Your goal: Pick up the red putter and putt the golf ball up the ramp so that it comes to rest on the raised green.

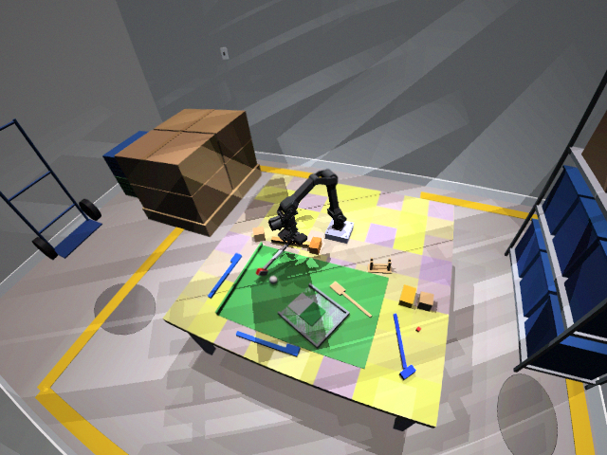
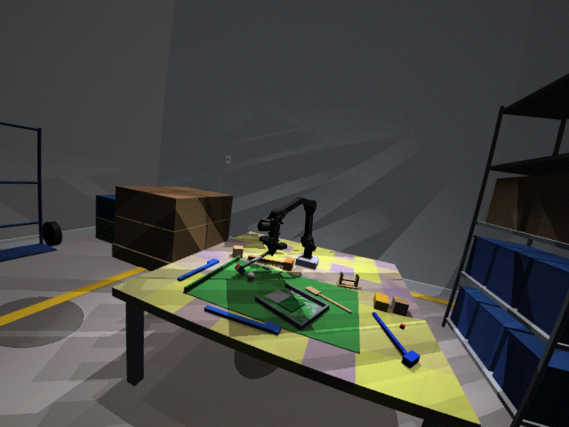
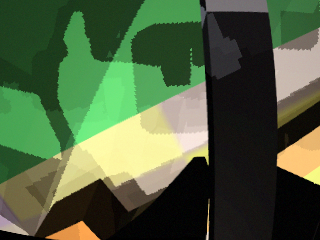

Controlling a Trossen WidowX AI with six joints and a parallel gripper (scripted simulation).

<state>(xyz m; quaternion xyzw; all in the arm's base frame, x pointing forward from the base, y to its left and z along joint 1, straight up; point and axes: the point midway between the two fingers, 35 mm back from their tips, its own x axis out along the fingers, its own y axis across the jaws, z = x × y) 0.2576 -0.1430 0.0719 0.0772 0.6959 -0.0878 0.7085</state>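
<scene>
My gripper is shut on the grip end of the red putter at the back left of the green mat. The shaft slants down to the red head, which rests on the mat just behind the golf ball. The white ball lies a short gap in front of the head. The raised green with its ramp sits in a dark frame in the middle of the mat. In the wrist view the putter shaft runs upright over the mat; the ball is out of sight there.
A green rail lines the mat's left edge. Blue bars, a blue putter, a wooden paddle, orange cubes, a small red cube and a wooden rack lie around. An orange block stands by the gripper.
</scene>
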